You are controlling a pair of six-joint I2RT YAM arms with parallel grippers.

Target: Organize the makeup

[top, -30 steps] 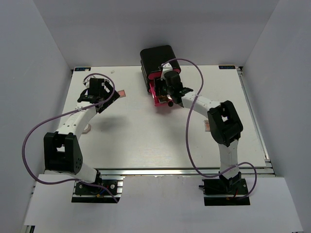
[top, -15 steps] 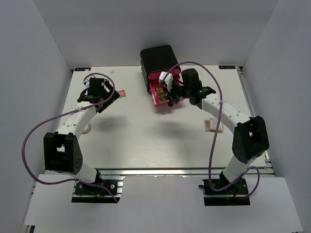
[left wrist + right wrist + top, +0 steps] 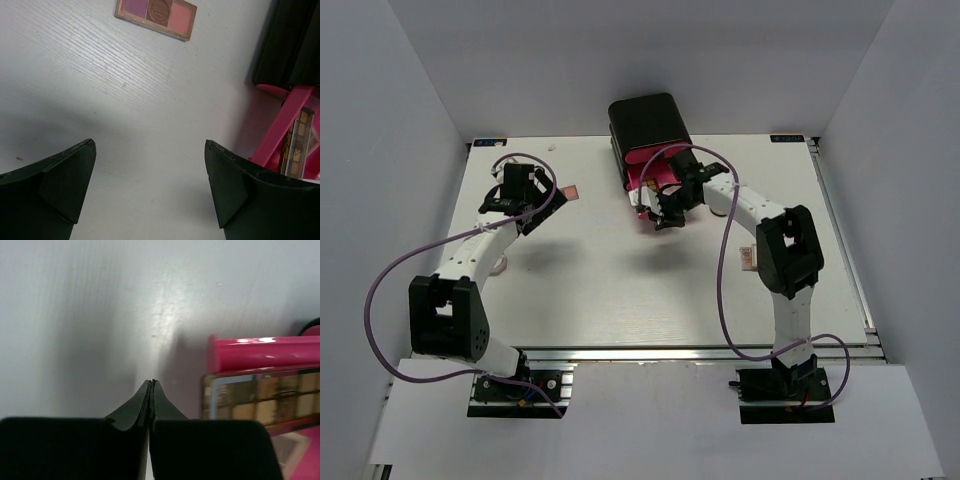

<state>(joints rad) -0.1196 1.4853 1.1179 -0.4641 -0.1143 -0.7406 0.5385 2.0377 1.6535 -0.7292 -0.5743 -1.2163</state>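
White tabletop [image 3: 620, 290], grey walls, makeup split between table and drawer.
From above: left gripper [image 3: 538, 192] spread wide, empty, near three-pan palette [image 3: 572, 191]; right gripper [image 3: 665, 215] shut on nothing at open pink drawer [image 3: 642, 180] of black box [image 3: 645, 122]. Left wrist: fingers [image 3: 60, 185] far apart, palette ahead, brown palette [image 3: 298, 142] in drawer. Right wrist: fingertips [image 3: 135, 410] pressed together beside drawer rim.

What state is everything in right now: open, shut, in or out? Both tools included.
left tool: open, empty, above the table.
right tool: shut, holding nothing.
pink drawer: pulled out of the black box.
brown palette: lying in that drawer.
three-colour palette: flat on the table, outside the box.
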